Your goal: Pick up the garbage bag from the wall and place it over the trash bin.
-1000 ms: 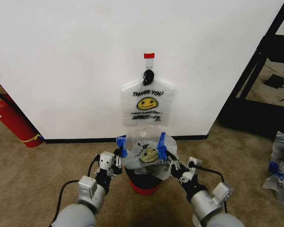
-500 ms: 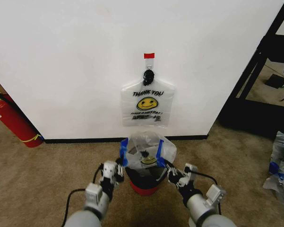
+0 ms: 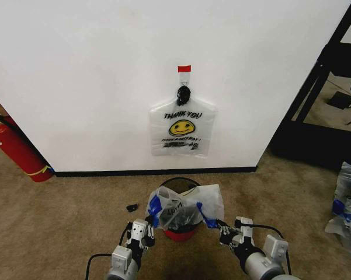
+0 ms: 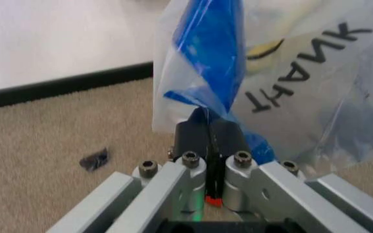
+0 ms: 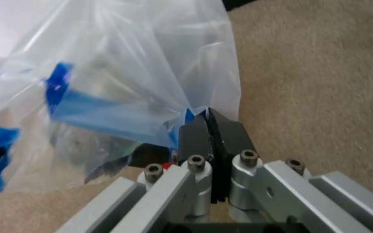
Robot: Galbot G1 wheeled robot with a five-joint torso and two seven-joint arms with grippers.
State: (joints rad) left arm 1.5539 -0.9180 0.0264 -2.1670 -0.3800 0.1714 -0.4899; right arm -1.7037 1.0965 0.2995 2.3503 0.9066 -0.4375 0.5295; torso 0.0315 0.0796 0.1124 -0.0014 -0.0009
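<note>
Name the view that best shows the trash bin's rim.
The head view: the trash bin shows its far rim and red base, the garbage bag draped across its front. In the right wrist view it is a dark shape behind plastic; in the left wrist view I cannot make it out.

Before me stands a plain white wall with a black baseboard, meeting tan carpet. A red fire extinguisher leans at my left. To my right, a black-framed opening shows more carpet beyond.
</note>
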